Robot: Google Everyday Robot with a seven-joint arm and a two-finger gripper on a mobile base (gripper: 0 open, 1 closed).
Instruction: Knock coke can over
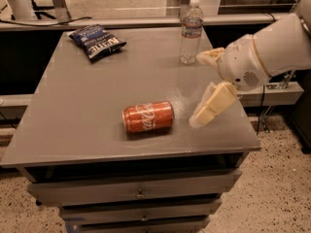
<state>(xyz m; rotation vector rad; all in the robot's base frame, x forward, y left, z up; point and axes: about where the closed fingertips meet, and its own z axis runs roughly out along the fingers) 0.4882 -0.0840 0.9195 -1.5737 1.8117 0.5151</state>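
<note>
In the one camera view, the coke can lay on its side on the grey worktop. Its length ran left to right, its white script faced up, and nothing touched it. The tool hung just to the right of the can, near it but not in contact. Its two cream fingers were spread well apart with nothing between them. The lower finger slanted down toward the surface off the can's right end, and the upper one sat farther back from the can. The white arm carrying the tool reached in from the can's right. By my reading, the knock was done, since the can was down rather than standing upright. At most, the tool might need to draw away from the can. The worktop was a flat, matte slab with a faint pale sheen just right of the can. A dark blue chip bag lay far behind the can and to its left. A clear water bottle stood upright behind the can and to its right, well apart from it. Below the can, the front of the cabinet showed stacked drawers. A speckled floor spread out to the can's lower right.
</note>
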